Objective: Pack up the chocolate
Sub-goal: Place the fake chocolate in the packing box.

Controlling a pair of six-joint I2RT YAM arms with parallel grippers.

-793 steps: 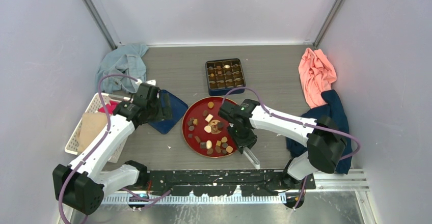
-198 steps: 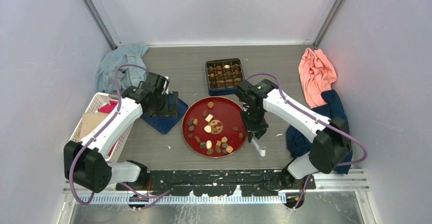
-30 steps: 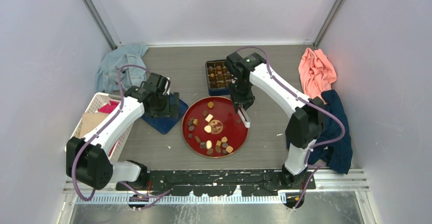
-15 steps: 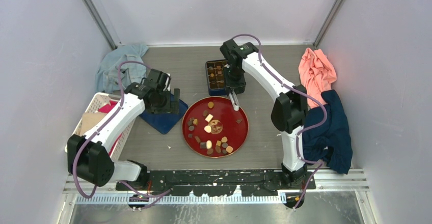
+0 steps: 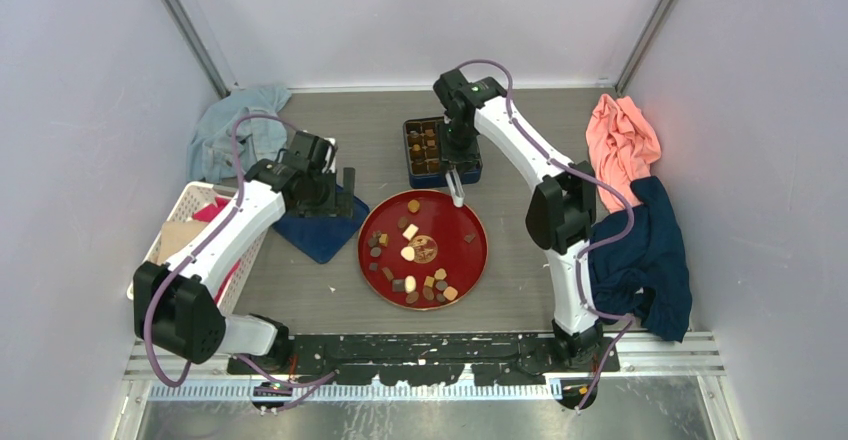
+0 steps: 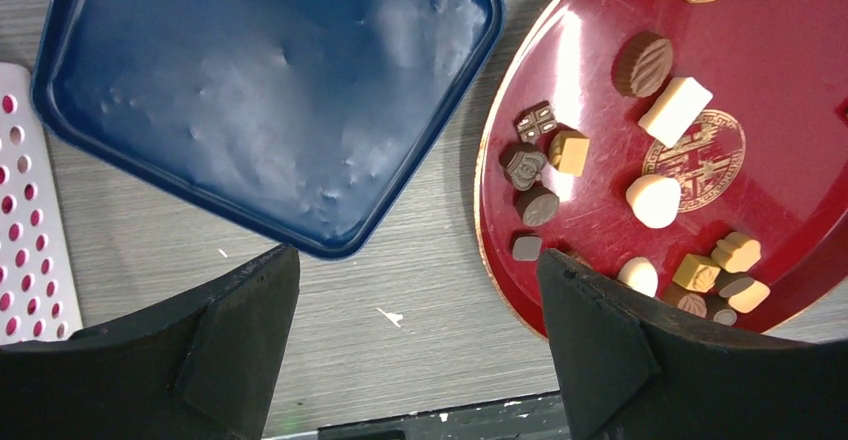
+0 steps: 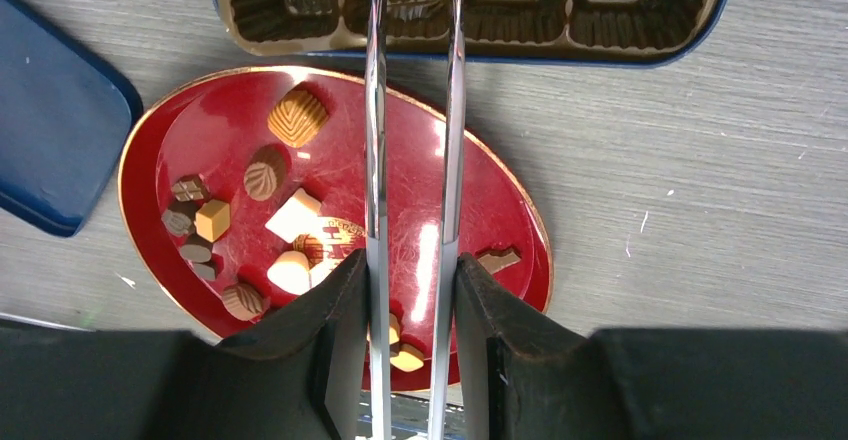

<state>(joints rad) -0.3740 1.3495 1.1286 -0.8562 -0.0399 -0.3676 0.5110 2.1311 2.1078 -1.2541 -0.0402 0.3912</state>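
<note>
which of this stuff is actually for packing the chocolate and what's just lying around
For the job:
- chocolates
- red plate they sit on
- chocolate box
- blue lid
- tongs

Just lying about:
- light blue cloth
- pink cloth
- dark blue cloth
- white basket

My chocolate (image 5: 407, 254) lies mostly loose on the red plate (image 5: 452, 222). The pieces are small, round and square, in dark brown, tan, orange-brown and cream-white. They lie flat and scattered, thickest toward the plate's left and near edge. One brown piece (image 7: 497, 257) sits alone by the right rim. More sit in cups of the blue box (image 5: 408, 160), perhaps half of them; I can't see clearly there.
</note>
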